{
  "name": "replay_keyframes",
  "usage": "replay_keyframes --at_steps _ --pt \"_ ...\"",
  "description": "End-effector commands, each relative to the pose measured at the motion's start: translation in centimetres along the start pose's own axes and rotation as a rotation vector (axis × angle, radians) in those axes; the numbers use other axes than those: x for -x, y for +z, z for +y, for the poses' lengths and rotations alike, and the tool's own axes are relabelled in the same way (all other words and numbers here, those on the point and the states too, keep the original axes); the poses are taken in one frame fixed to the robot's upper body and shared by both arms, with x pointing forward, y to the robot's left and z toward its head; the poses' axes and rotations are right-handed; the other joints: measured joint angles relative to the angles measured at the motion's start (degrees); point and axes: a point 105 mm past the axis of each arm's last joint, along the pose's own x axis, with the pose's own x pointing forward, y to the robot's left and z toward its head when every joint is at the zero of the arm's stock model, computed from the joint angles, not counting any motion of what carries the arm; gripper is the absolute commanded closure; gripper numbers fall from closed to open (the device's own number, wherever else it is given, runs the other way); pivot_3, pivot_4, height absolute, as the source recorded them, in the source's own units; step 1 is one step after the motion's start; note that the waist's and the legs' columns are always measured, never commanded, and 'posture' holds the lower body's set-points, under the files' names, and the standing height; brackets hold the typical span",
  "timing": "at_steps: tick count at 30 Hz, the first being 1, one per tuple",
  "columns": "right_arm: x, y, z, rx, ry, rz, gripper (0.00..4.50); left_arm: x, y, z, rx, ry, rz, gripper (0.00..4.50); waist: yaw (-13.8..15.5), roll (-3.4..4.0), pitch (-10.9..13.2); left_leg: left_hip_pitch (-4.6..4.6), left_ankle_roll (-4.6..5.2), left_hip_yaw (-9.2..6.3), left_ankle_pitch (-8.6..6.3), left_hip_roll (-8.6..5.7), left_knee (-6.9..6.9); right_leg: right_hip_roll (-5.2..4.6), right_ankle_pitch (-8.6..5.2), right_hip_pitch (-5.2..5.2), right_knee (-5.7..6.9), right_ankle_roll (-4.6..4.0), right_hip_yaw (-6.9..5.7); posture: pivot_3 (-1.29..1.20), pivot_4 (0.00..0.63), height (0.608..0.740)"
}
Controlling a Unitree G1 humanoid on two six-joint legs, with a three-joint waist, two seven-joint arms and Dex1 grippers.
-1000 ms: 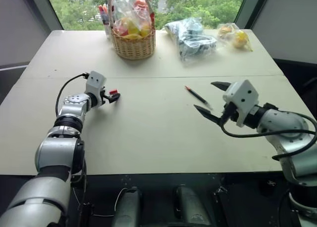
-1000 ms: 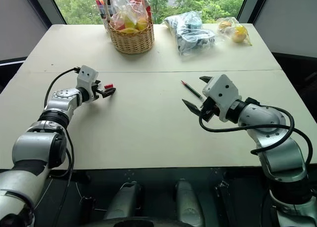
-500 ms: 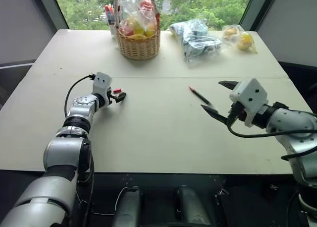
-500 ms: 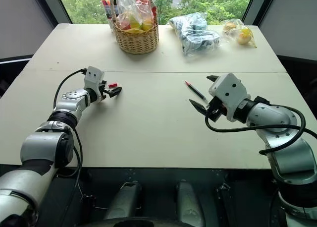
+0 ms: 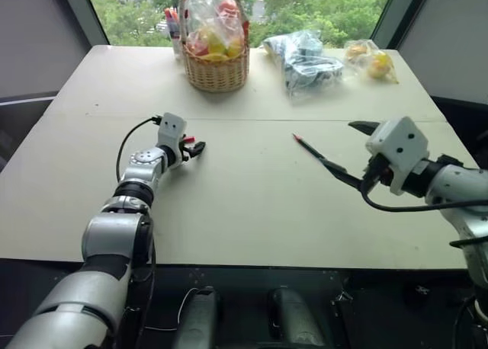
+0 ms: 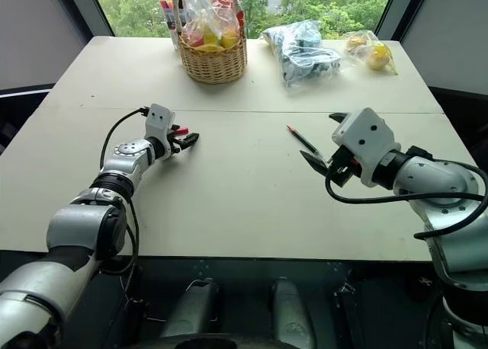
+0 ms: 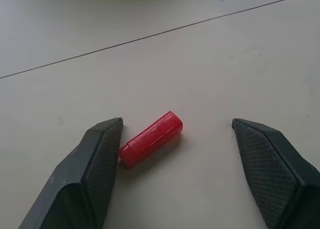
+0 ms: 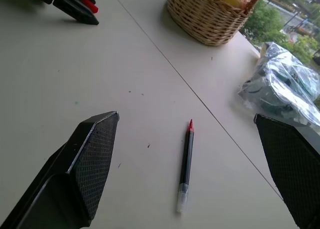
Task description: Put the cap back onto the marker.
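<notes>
Left wrist view: the left hand (image 7: 175, 139) stands spread on the counter (image 7: 210, 64) with the cap (image 7: 150, 139) between its fingers, not yet gripped.
Cap contact: one end of the cap sits just against one finger (image 7: 97, 159); the other finger is well apart from it.
Cap risk: the cap lies slantwise across the gap, so a closing squeeze could roll or flick it out instead of pinching it; I judge the off-centre position the likely cause.
Right hand: the right hand (image 8: 190, 154) hovers wide open and empty over the marker (image 8: 185, 164).
Marker place: it lies flat on the counter near a seam line, red tip pointing away toward the wicker basket (image 8: 210, 16).
Marker risk: thin and flat, it may slip or spin under the fingertips.
Mating risk: a crooked hold on either piece would probably spoil alignment of cap and tip.
</notes>
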Motion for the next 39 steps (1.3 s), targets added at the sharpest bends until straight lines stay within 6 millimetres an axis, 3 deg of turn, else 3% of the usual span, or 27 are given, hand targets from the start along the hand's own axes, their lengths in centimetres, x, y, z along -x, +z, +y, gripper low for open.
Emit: replay_keyframes --at_steps 1,4,6,29,39 --pt "0.9 1.1 -0.6 0.044 -0.039 -0.019 0.0 -0.5 -1.9 -1.9 -0.022 -0.055 0.055 0.82 0.1 0.0 0.0 0.0 0.0 -0.03 0.0 -0.01 0.0 -0.02 0.0 0.01 0.0 0.0 -0.02 0.0 0.15 0.74" --pt "1.1 1.0 -0.8 0.047 -0.042 -0.013 0.0 -0.6 -1.9 -2.3 -0.016 -0.061 0.049 1.71 0.1 0.02 0.0 0.0 0.0 -0.07 0.0 -0.04 0.01 -0.04 -0.01 0.06 -0.03 0.01 -0.07 0.0 0.15 0.74" --pt "1.1 1.0 -0.9 0.051 -0.044 -0.01 0.0 -0.7 -1.9 -2.6 -0.017 -0.073 0.046 2.72 0.2 0.02 0.0 0.12 0.0 -0.1 0.0 -0.05 0.01 -0.04 -0.01 0.21 -0.04 0.02 -0.1 0.0 0.15 0.74" --pt "1.0 0.8 -0.4 0.047 -0.035 -0.005 0.0 -1.7 -0.9 -4.8 -0.045 -0.123 0.026 2.72 0.2 0.02 0.0 0.36 0.0 -0.26 0.0 -0.05 0.01 -0.07 -0.05 0.56 -0.15 0.05 -0.26 0.0 0.15 0.74" --pt "1.1 0.8 -0.4 0.051 -0.041 0.001 0.0 -1.7 -1.3 -3.6 -0.035 -0.025 0.056 2.72 1.4 0.02 0.0 0.39 0.0 -0.28 0.0 -0.07 0.01 -0.08 -0.05 0.57 -0.15 0.06 -0.27 0.0 0.15 0.74"
